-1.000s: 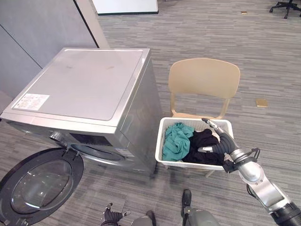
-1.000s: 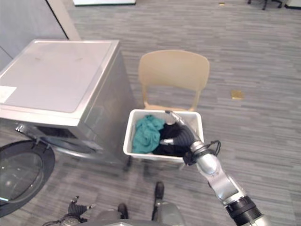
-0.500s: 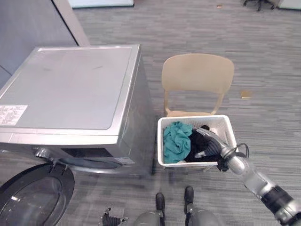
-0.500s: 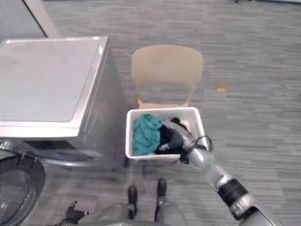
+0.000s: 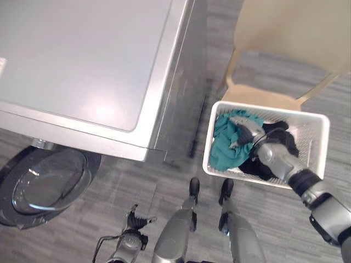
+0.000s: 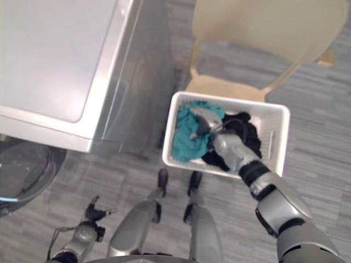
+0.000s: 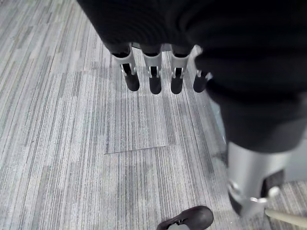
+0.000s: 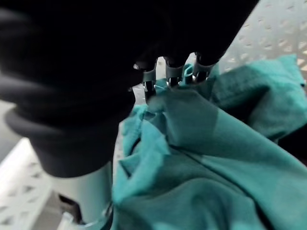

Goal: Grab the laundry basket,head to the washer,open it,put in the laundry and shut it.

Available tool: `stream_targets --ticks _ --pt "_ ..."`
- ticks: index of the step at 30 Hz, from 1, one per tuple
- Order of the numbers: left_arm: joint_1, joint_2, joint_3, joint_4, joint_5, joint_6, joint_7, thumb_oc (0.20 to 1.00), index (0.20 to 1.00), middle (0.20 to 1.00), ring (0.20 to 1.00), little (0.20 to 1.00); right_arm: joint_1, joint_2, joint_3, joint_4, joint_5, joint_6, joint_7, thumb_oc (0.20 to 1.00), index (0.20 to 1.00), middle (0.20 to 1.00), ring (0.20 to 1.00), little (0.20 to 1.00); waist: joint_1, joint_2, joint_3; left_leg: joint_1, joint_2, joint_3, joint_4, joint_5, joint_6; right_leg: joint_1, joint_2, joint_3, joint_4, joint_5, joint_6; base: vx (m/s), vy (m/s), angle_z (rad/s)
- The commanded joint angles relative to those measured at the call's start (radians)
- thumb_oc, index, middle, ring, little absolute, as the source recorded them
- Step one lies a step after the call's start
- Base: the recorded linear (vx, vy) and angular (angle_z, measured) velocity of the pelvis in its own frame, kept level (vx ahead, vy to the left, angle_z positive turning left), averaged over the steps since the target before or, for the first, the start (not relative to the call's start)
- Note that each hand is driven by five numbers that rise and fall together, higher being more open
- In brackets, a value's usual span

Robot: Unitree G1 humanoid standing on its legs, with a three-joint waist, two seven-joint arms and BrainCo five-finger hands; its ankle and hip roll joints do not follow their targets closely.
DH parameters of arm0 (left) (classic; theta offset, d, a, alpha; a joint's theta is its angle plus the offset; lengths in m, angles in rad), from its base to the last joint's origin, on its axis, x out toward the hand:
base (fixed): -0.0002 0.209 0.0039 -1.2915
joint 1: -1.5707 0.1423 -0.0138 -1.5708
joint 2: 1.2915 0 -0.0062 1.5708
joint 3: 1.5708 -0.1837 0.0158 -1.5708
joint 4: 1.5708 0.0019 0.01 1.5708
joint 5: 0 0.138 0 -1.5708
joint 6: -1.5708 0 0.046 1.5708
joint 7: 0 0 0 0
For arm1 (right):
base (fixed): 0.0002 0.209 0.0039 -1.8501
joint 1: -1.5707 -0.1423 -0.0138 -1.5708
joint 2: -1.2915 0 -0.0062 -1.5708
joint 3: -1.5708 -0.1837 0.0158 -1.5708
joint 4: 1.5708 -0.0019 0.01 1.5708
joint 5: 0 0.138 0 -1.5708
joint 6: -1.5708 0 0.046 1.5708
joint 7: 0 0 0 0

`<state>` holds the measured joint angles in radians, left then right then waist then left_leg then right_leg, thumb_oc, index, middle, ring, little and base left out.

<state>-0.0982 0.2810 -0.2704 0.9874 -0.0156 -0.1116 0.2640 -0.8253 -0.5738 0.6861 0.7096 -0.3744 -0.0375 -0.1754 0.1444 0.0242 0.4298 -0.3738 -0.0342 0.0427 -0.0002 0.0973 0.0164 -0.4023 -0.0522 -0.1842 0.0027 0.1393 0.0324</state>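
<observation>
Silver-grey, the washer (image 5: 93,60) stands at the left of the floor (image 5: 137,192), and its round glass door (image 5: 41,183) already hangs swung open at the low front left, so by the look of things the carrying, the walk over and the opening are done. Low at the near edge of the floor, the left hand (image 5: 133,223) hangs idle by the robot's side; in its own wrist view its fingers (image 7: 153,79) hang straight and relaxed over bare floor, holding nothing.

Just right of the washer's side stands the white perforated laundry basket (image 5: 312,131), set on the seat of a beige chair (image 5: 285,38), with its far edge towards the chair's back. Inside, the teal garment (image 5: 225,148) is heaped along the basket's left wall, and the black clothes (image 5: 274,150) lie against its right half. Nothing from the basket shows in or on the washer yet, so loading looks barely begun.

From the lower right, the right hand (image 5: 245,131) reaches into the basket's middle and rests on the teal cloth where it meets the black. In the right wrist view its fingers (image 8: 170,72) are pressed down into the teal folds with their tips buried in the fabric, but they have not closed on it yet. Left to do, as I judge it: lift each garment across into the drum, then swing the door shut.
</observation>
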Motion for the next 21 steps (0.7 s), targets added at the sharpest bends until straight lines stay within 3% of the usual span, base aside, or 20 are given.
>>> stream_targets --ticks 1,9,10,11,21 --pt "0.019 0.045 -0.017 -0.009 -0.056 -0.013 0.027 1.0 1.0 1.0 1.0 1.0 -0.021 -0.018 0.042 0.002 -0.006 -0.001 -0.056 1.0 1.0 1.0 1.0 1.0 0.018 -0.022 -0.028 -0.055 0.006 -0.01 0.088 -0.066 -0.047 0.026 -0.074 0.034 0.064 -0.108 0.103 -0.05 -0.024 0.14" --pt "-0.05 0.039 -0.06 -0.043 -0.081 -0.011 0.037 1.0 1.0 1.0 1.0 1.0 -0.074 0.044 0.058 0.144 -0.012 0.037 -0.087 1.0 1.0 1.0 1.0 1.0 0.036 -0.022 0.012 -0.116 -0.001 -0.043 0.114 -0.062 -0.045 -0.018 -0.075 0.019 0.07 -0.105 0.102 -0.02 -0.023 0.13" --pt "-0.054 0.039 -0.065 -0.042 -0.078 -0.01 0.041 1.0 1.0 1.0 1.0 1.0 -0.069 0.051 0.053 0.139 -0.009 0.038 -0.089 0.476 0.476 0.476 0.476 0.476 0.035 -0.025 0.012 -0.115 -0.001 -0.045 0.118 -0.066 -0.044 -0.014 -0.076 0.019 0.068 -0.104 0.101 0.0 0.0 0.0" --pt "-0.058 0.04 -0.065 -0.045 -0.076 -0.006 0.044 1.0 1.0 1.0 1.0 1.0 -0.056 0.058 0.034 0.109 0.005 0.039 -0.094 0.2 0.2 0.2 0.2 0.2 0.032 -0.032 0.011 -0.112 -0.001 -0.047 0.122 -0.07 -0.044 -0.008 -0.076 0.018 0.066 -0.103 0.102 0.0 0.0 0.0" --pt "-0.054 0.03 -0.039 -0.074 -0.079 0.004 0.048 1.0 1.0 1.0 1.0 1.0 0.058 0.026 -0.13 -0.14 0.08 0.015 -0.151 0.2 0.2 0.2 0.2 0.2 0.009 -0.047 0.002 -0.065 -0.004 -0.046 0.098 -0.072 -0.042 0.032 -0.076 0.022 0.05 -0.097 0.105 -0.01 -0.001 0.01"
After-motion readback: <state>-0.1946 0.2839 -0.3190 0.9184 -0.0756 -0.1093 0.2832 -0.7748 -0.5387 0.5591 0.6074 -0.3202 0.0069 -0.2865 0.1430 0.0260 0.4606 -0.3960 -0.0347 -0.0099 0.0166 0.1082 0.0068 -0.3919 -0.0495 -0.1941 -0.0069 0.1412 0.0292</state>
